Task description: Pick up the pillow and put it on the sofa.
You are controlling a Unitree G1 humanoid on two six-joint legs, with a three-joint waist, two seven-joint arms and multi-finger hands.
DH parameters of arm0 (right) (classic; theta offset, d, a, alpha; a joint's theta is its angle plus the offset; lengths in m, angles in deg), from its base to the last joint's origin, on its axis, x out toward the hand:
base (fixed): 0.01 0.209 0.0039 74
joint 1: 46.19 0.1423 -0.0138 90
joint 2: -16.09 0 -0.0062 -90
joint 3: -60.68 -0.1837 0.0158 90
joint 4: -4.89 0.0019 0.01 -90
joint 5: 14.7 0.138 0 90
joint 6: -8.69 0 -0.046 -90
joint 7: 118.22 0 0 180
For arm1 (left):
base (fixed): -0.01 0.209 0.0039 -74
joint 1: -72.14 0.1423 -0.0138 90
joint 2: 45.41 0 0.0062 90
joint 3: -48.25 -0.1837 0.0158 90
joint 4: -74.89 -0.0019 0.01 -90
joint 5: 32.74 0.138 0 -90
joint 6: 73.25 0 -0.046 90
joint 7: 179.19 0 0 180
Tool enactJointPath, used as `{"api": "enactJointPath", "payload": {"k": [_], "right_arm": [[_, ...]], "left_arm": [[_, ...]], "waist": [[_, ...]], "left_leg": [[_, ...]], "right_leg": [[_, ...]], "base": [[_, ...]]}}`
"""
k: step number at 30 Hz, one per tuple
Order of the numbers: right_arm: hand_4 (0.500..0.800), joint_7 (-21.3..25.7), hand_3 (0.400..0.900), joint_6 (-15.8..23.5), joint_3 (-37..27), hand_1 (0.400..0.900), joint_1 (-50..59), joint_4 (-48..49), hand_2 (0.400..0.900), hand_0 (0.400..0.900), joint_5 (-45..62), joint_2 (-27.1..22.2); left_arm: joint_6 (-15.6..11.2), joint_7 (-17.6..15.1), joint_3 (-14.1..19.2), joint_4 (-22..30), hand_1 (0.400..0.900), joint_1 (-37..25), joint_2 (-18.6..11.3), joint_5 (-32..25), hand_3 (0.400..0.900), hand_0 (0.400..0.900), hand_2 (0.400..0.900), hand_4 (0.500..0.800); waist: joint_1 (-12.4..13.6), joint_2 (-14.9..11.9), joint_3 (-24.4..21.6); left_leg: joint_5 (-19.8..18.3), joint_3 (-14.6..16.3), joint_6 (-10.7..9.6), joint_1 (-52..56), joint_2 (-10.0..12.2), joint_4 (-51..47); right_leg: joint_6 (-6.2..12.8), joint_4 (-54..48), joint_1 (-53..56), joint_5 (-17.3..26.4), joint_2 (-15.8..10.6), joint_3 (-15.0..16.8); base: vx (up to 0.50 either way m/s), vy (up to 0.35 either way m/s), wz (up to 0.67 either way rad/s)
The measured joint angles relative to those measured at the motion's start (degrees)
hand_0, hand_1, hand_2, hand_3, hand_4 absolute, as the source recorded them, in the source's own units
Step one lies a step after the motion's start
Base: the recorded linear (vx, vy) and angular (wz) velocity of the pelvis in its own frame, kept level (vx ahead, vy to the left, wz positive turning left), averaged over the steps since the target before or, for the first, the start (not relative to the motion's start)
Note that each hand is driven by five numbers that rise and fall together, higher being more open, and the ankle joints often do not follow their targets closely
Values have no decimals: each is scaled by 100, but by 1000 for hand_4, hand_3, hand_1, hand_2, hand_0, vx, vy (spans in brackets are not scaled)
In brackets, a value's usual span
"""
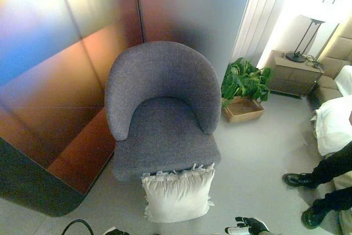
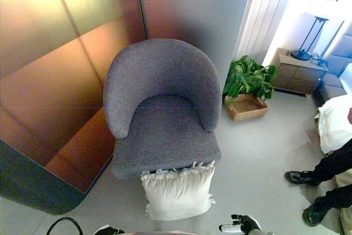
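A white pillow (image 1: 177, 194) with frilled edges stands on the floor, leaning against the front of a grey round-backed armchair (image 1: 162, 114) whose seat is bare. My right hand (image 1: 247, 227) shows at the bottom edge, low and to the right of the pillow, apart from it, fingers spread and holding nothing. My left hand (image 1: 116, 232) only just shows at the bottom edge, left of the pillow; its fingers are hidden.
A potted plant in a wooden box (image 1: 243, 108) stands right of the chair. A bedside table with a lamp (image 1: 297, 70) is at the back right. A person's legs in black shoes (image 1: 316, 188) stand at the right. A dark panelled wall (image 1: 55, 97) runs along the left.
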Motion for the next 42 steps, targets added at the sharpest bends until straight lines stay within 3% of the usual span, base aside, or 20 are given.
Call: {"api": "enactJointPath", "payload": {"k": [9, 15, 22, 26, 32, 42], "right_arm": [[800, 61, 900, 88, 20, 900, 52, 14, 900, 900, -7, -8], [800, 293, 900, 99, 61, 900, 873, 50, 900, 900, 139, -212], [800, 378, 900, 169, 160, 900, 1784, 187, 900, 900, 480, -370], [800, 374, 900, 199, 162, 900, 1947, 260, 900, 900, 664, -449], [800, 346, 900, 209, 166, 900, 2376, 283, 900, 900, 938, -535], [800, 323, 900, 165, 276, 900, 3208, 290, 900, 900, 1249, -1043]], "left_arm": [[-69, -40, -24, 28, 900, -39, -19, -212, 900, 900, 900, 800], [-5, 214, -253, 77, 900, -661, -97, -641, 900, 900, 900, 800], [-123, 170, -257, 161, 900, -1147, -204, -910, 900, 900, 900, 800], [-207, 161, -241, 183, 900, -1237, -225, -1074, 900, 900, 900, 800], [-263, 136, -236, 201, 900, -1370, -256, -1161, 900, 900, 900, 800], [-529, 203, -263, 469, 900, -1892, -259, -2070, 900, 900, 900, 800]], "waist": [[3, 41, 164], [5, 189, 858], [29, 201, 1615], [162, 181, 1753], [162, 139, 1937], [203, 362, 2446]], "left_leg": [[12, 5, 5, -123, 0, 28], [283, 7, 42, -895, -9, 64], [407, -122, 45, -1277, -33, 60], [406, -163, 41, -1343, -39, 59], [431, -217, 64, -1429, -75, 60], [618, -297, 151, -2078, -154, 72]], "right_leg": [[6, 15, -118, 6, -1, 4], [-11, 124, -886, 264, -13, -7], [21, 20, -1167, 392, -25, -127], [14, 16, -1222, 396, -25, -165], [15, 19, -1287, 396, -62, -252], [77, 192, -1975, 454, -115, -302]], "base": [[-18, -16, 1], [-173, -34, 5], [-66, -49, 8], [1, -39, 8], [0, 0, 0], [-54, 8, 4]]}}
